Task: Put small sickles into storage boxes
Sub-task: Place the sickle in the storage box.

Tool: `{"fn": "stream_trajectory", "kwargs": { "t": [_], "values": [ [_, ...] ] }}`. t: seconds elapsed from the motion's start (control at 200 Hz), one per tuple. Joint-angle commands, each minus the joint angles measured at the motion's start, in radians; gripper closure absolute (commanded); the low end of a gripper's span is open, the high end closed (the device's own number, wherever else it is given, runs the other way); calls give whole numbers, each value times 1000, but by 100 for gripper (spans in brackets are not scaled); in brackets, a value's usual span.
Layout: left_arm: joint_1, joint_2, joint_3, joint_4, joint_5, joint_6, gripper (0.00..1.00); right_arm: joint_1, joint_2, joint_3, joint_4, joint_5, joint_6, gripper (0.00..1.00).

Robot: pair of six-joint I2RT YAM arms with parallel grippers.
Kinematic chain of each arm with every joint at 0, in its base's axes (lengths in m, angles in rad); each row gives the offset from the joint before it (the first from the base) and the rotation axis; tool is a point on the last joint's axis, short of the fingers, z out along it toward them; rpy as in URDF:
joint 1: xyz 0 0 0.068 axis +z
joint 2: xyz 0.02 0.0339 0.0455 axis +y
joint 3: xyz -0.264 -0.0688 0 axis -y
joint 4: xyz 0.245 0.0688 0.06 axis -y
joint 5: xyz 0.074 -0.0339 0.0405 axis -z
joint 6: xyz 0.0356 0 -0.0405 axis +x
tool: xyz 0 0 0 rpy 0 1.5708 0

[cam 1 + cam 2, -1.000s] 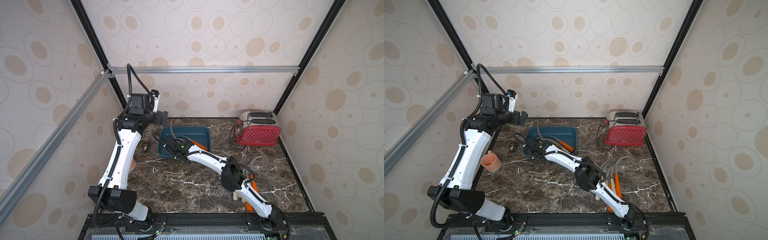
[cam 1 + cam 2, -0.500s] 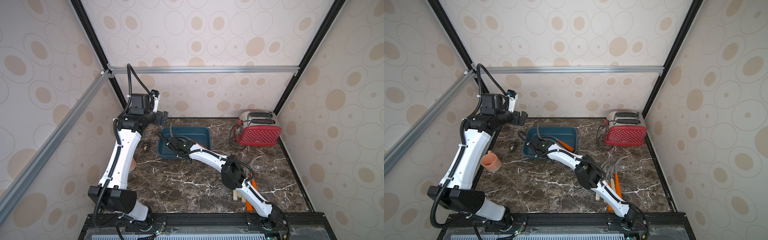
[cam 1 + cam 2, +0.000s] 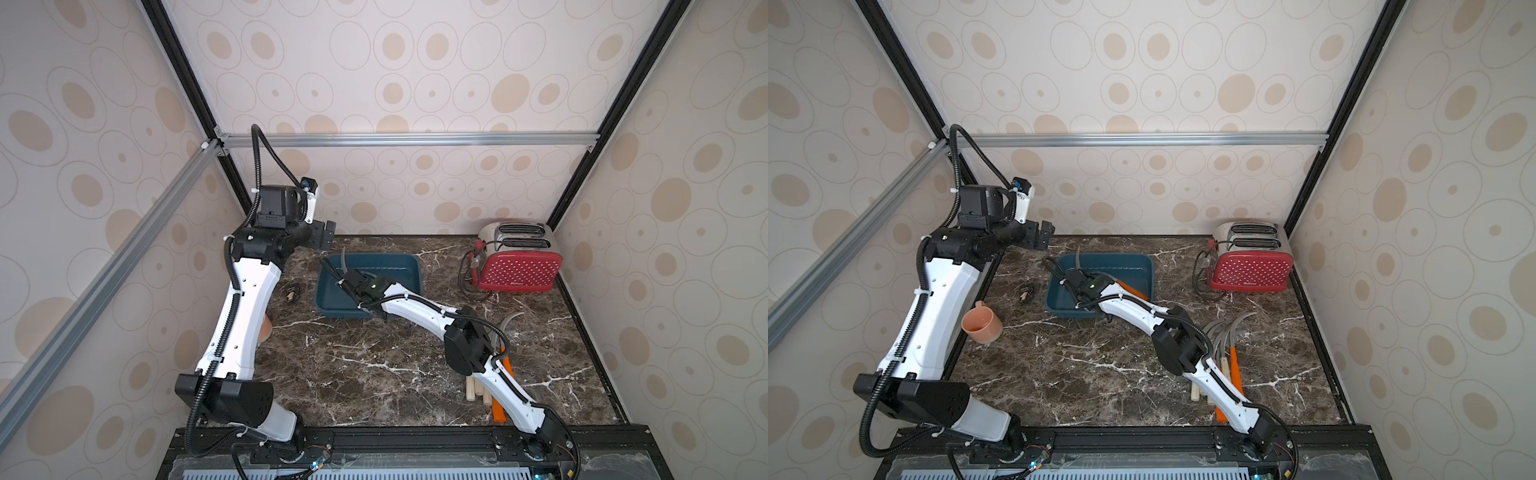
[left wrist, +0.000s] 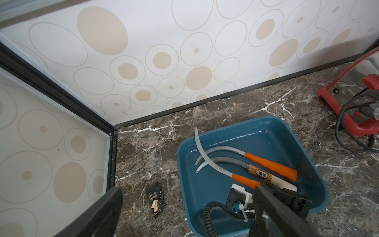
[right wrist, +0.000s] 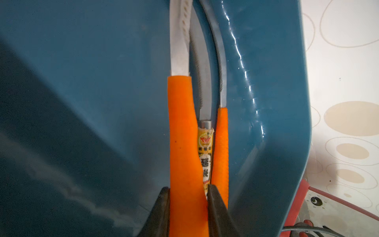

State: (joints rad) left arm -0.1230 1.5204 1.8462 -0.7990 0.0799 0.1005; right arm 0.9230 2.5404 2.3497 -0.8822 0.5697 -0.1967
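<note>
Deeper into the blue tray go the right jaws, tight on an orange sickle whose blade tip pokes over the rim and may catch there, two others below, left jaws wide.

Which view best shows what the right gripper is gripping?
Right wrist view: the right gripper pinches the orange-handled sickle at its handle. Left wrist view shows its curved blade over the tray; both top views show little beyond its blade tip.

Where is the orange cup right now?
In a top view, the orange cup sits at the tabletop's left edge, beside the left arm, left of the teal tray.
</note>
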Motion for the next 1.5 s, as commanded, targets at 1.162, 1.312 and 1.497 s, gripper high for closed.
{"fn": "stream_trajectory", "kwargs": {
  "t": [1.162, 1.312, 1.497],
  "values": [
    [7, -3, 61, -54, 26, 15, 1, -23, 18, 10, -16, -16, -34, 54],
    [7, 0, 70, -63, 28, 27, 1, -38, -38, 36, -35, -94, 58, 54],
    [6, 19, 109, -141, 88, 34, 1, -117, -193, 64, -121, -251, 287, 55]
  ]
}}
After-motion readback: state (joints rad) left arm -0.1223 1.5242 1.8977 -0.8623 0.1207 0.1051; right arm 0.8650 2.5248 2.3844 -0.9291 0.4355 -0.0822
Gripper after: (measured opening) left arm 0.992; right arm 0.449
